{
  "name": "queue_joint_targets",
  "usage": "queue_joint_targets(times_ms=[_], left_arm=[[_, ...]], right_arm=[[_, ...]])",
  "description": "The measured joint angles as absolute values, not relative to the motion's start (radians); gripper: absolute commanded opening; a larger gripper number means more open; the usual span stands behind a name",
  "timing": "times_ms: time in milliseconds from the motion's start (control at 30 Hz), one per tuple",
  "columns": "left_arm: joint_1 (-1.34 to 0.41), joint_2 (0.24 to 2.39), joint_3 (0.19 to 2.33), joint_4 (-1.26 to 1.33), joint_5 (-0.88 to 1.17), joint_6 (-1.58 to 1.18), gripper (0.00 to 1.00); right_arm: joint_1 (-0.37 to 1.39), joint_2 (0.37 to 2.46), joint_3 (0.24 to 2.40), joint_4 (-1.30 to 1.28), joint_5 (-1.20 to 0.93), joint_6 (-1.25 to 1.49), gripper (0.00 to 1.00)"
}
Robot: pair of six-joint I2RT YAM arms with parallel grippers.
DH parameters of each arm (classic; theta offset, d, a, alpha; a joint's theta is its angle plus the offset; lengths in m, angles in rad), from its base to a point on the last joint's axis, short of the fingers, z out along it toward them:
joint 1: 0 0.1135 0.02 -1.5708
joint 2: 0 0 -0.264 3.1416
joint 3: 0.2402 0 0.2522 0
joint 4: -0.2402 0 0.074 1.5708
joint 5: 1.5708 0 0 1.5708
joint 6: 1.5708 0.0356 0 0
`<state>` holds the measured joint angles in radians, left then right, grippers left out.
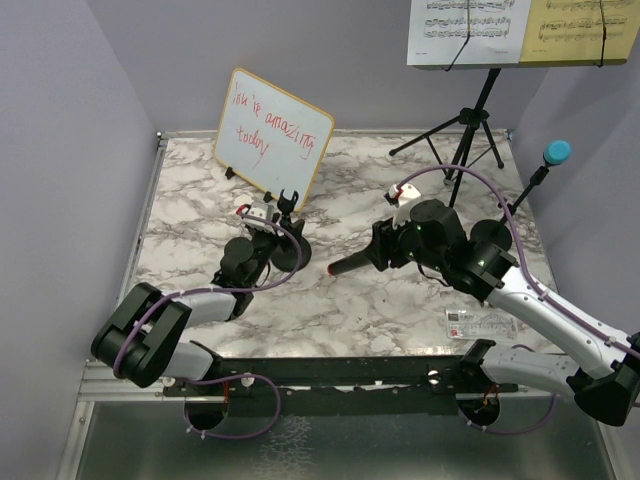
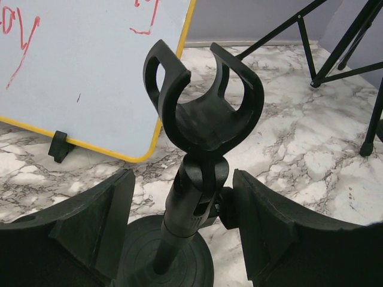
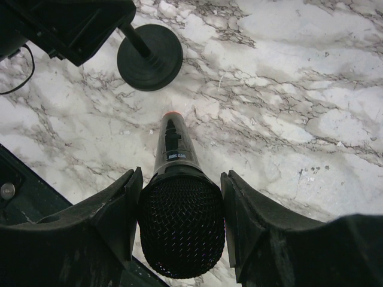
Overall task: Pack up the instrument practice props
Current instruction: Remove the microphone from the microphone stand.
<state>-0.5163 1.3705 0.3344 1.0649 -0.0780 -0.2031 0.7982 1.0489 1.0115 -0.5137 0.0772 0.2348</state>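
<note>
1. Straddling the stem of a small black mic holder (image 2: 203, 113), the left gripper (image 2: 182, 200) had its jaws spread. One finger stood on each side, marble showed in the gap on one side, and nothing was clamped.
2. That holder stood upright on its round base on the marble table (image 1: 360, 310), its forked clip empty and uppermost. It was just in front of the wood-framed whiteboard (image 1: 272, 135) with red writing.
3. The right gripper (image 3: 181, 191) pinched the black microphone (image 3: 173, 143) by its mesh head, both fingers pressed against the grille.
4. The microphone's body pointed away from the wrist toward the holder's base. Its tail end was low over the marble, and whether it touched could not be told.
5. The blue microphone (image 1: 557, 152) sat tilted on a thin stem near the table's right edge, well apart from both grippers.
6. The tall black tripod music desk (image 1: 470, 130) stood at the far right. It carried the white sheet music (image 1: 468, 30) and the yellow sheet music (image 1: 580, 30) side by side.
7. A clear ruler (image 1: 485, 322) lay flat beside the right arm, near the front edge.
</note>
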Motion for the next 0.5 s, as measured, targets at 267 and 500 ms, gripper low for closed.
queue_joint_targets(times_ms=[267,500], left_arm=[[-0.519,1.299,0.31,0.998,-0.06,-0.229,0.86],[-0.519,1.187,0.299,0.899,-0.06,-0.292,0.93]], right_arm=[[0.798,1.043,1.004,-0.49,0.077,0.225,0.01],[0.798,1.039,1.001,-0.485,0.077,0.223,0.01]])
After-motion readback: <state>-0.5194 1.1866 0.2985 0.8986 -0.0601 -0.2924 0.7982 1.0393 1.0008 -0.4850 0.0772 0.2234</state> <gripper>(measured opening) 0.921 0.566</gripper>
